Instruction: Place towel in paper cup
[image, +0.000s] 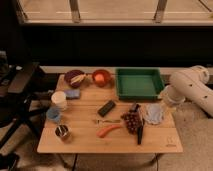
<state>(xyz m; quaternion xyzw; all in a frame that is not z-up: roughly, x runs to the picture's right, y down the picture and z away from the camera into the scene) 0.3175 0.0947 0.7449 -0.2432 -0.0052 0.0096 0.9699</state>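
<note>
The towel (154, 113), a small pale blue-white cloth, lies flat near the right edge of the wooden table (80, 145). The cream-white paper cup (59, 100) stands upright at the table's left side, far from the towel. My white arm (192, 87) reaches in from the right. Its gripper (168, 99) hangs just above and to the right of the towel, open and holding nothing. The arm's bulk hides most of the gripper.
A green tray (139, 75) sits at the back right, with an orange bowl (101, 77) and a purple bowl (75, 77) to its left. A darker blue pad (72, 93), small blue cup (53, 115) and metal cup (63, 132) surround the paper cup. Grapes (132, 121), a knife (140, 132), a carrot (109, 131) and a black box (106, 107) lie mid-table. A chair (17, 92) stands left.
</note>
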